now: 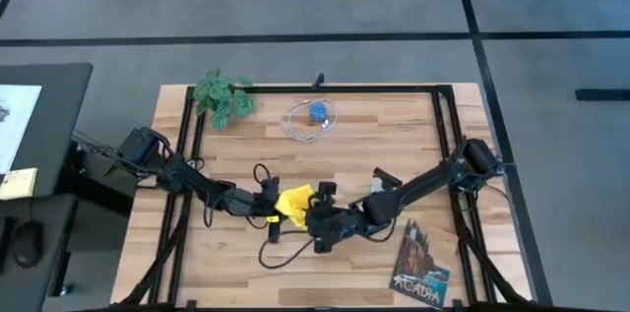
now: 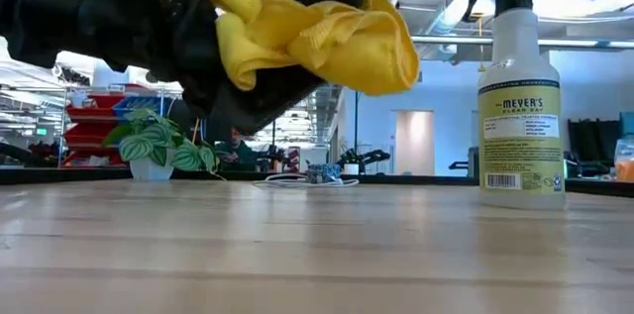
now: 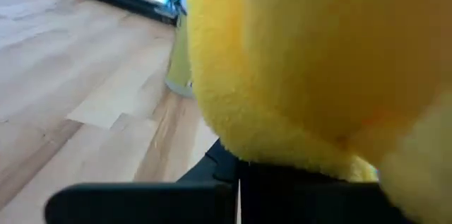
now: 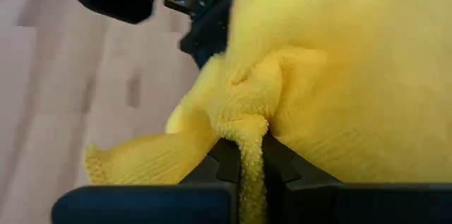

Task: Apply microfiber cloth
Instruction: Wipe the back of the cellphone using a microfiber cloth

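The microfiber cloth (image 1: 294,202) hangs bunched in the air above the near middle of the bench (image 1: 394,145), held between the two arms; in the low view it (image 2: 317,37) droops clear of the wood with nothing under it. The right gripper (image 4: 251,164) has its jaws pinching a fold of the fabric, plain in its own wrist view. The left gripper (image 1: 268,209) meets the cloth from the left side, and its wrist view is filled with yellow pile (image 3: 311,61) lying over dark jaw parts, so it seems to be clamped on the cloth too, though the pinch itself is hidden. I judge the step in hand to be carrying or spreading the cloth, not yet wiping. A spray bottle (image 2: 520,96) stands to the right; a booklet (image 1: 421,265), a plant (image 1: 222,98) and a coiled cable (image 1: 311,119) lie well apart. Next the cloth must be lowered flat onto whatever is to be wiped; no such surface shows beneath it.
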Motion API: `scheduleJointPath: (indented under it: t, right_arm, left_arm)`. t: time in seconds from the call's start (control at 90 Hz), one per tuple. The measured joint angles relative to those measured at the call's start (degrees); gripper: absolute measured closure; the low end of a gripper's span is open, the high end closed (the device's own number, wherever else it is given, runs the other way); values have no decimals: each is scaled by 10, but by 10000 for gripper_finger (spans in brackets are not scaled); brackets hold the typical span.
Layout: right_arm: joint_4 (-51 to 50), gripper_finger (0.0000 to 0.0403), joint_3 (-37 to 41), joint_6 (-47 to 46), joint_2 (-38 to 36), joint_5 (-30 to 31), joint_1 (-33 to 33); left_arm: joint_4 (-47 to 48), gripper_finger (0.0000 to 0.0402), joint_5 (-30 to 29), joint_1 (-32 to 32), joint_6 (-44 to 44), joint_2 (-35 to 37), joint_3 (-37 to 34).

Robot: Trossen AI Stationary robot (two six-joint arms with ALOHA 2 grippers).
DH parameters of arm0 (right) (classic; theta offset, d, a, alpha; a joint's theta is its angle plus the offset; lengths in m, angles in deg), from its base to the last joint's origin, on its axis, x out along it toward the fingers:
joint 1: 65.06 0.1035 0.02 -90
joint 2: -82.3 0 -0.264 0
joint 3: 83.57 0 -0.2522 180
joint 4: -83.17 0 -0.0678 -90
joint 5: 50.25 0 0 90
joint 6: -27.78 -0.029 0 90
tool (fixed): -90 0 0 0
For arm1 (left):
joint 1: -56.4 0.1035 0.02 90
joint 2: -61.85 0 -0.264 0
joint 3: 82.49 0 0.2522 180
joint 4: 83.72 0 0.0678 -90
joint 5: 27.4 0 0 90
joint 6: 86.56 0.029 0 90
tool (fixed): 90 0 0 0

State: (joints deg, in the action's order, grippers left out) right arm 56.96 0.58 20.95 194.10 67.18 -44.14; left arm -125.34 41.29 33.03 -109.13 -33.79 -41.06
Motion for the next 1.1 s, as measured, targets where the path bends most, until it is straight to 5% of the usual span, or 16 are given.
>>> scheduleJointPath:
  t: [0.333, 0.756, 0.933, 1.1]
  right_arm:
    - [-15, 401, -3, -33, 0, -7, -11]
    - [-263, 401, -1, -245, 0, 140, 62]
    - [-227, 401, -3, -320, 0, 165, 94]
    - [-76, 401, -4, -252, 1, 140, 113]
  left_arm:
    - [49, 392, -13, 0, 10, 0, 22]
    - [44, 392, -34, -1, -12, 0, 22]
    - [36, 393, -60, 8, -78, 1, 23]
    - [-10, 396, -102, 15, -70, 1, 23]
